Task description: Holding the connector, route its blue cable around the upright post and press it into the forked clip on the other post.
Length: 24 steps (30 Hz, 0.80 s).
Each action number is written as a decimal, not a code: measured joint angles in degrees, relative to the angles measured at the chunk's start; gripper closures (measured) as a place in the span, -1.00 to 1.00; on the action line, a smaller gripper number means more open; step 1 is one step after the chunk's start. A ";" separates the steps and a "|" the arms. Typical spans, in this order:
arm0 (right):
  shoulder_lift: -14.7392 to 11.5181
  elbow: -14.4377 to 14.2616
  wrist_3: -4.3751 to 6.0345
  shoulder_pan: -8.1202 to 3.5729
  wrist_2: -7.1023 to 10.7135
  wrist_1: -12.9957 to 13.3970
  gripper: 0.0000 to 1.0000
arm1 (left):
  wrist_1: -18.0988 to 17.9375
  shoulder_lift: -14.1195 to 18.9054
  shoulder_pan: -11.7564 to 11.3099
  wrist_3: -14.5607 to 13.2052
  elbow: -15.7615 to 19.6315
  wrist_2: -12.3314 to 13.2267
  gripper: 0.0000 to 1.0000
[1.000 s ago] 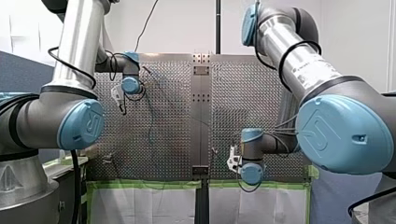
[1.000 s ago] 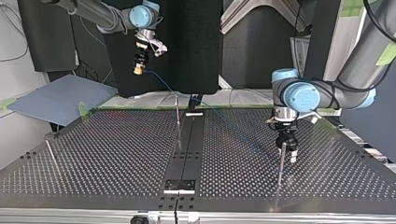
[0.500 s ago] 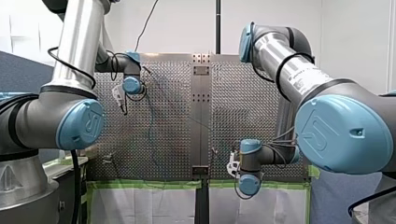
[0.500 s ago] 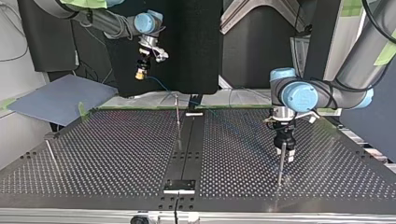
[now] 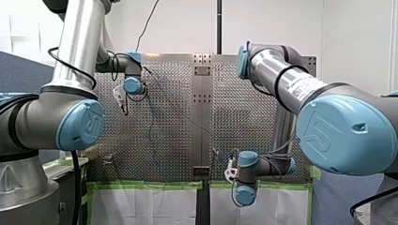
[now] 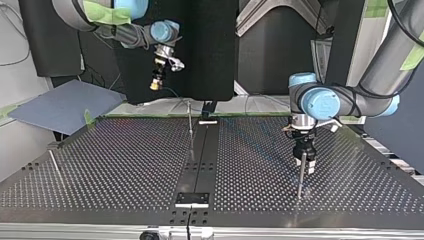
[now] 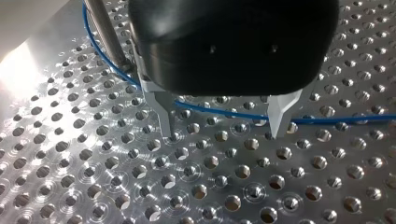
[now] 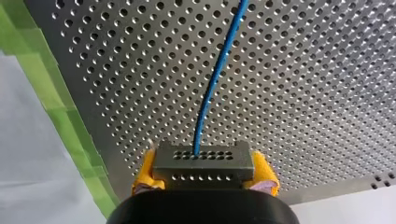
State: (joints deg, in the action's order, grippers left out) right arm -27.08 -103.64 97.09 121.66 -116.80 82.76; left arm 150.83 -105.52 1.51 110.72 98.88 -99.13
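Observation:
In the right wrist view my right gripper point(image 8: 205, 179) has its yellow pads shut on a grey connector point(image 8: 203, 163). The blue cable point(image 8: 217, 79) runs from the connector out over the perforated plate. In the top view this gripper point(image 6: 156, 84) hangs high beyond the table's far edge, left of a thin centre post point(image 6: 190, 122). My left gripper point(image 7: 223, 133) stands open just above the plate, and the blue cable point(image 7: 327, 120) lies across behind its metal fingertips point(image 7: 279, 119) and bends around a post point(image 7: 107, 35) beside them. In the top view it point(image 6: 303, 162) sits at the upright post point(image 6: 300, 177) on the right.
Another thin post point(image 6: 54, 165) leans near the table's left edge in the top view. A dark centre strip point(image 6: 200, 155) divides the perforated table point(image 6: 125, 165). Green tape point(image 8: 70, 126) lines the plate's edge under my right gripper. A blue sheet point(image 6: 60, 102) lies beyond the far left corner.
My right gripper, still holding the connector, has moved toward the front view's bottom edge and rightward in the top view. My left gripper shifted slightly at first, then stayed still.

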 joint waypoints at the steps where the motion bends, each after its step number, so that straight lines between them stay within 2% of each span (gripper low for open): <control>1: 0.65 0.54 0.00 0.01 -0.01 0.17 0.62 | 0.00 0.00 0.00 -0.02 0.00 -0.01 -0.98; 10: 5.13 2.20 -0.58 0.11 0.01 0.08 0.62 | 0.02 0.00 0.01 -0.06 -0.01 -0.05 -0.98; 24: 11.15 2.42 -0.86 -0.35 0.27 0.28 0.56 | 0.05 0.00 0.01 -0.07 -0.02 -0.07 -0.98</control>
State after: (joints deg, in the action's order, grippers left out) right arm -15.93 -101.21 96.23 121.31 -116.53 83.05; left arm 150.88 -105.52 1.52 110.65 98.85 -99.20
